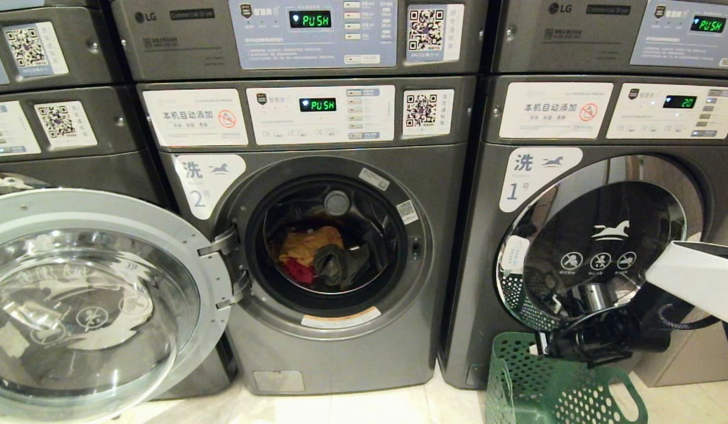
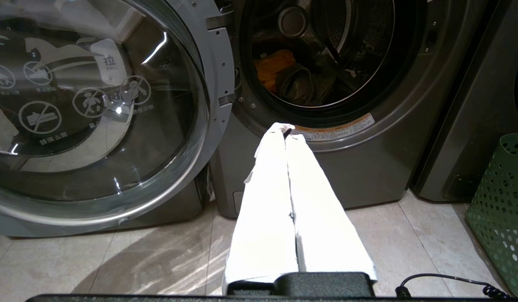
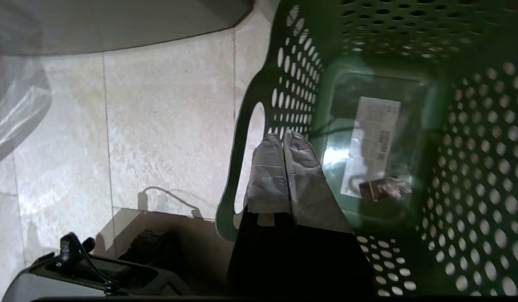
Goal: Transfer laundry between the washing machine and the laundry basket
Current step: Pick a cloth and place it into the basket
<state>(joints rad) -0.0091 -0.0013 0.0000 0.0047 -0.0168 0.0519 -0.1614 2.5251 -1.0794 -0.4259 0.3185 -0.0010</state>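
Washing machine number 2 [image 1: 446,247] stands in the middle with its round glass door [image 1: 93,300] swung open to the left. Orange, red and dark olive laundry [image 1: 317,253] lies in the drum, also visible as laundry [image 2: 292,79] from the left wrist. The green perforated laundry basket [image 1: 552,388] sits on the floor at the lower right. My right gripper [image 3: 284,136] hangs over the basket's rim [image 3: 242,138], shut and holding nothing. Only a paper sheet [image 3: 374,142] and a small dark item lie on the basket's bottom. My left gripper [image 2: 287,130] is shut and empty, low in front of the machine.
Machine number 1 [image 1: 594,247], door closed, stands right behind the basket. The open door fills the space on the left. Dryers are stacked above both machines. Pale floor tiles [image 2: 116,260] lie before the machines. My own base [image 3: 95,272] is beside the basket.
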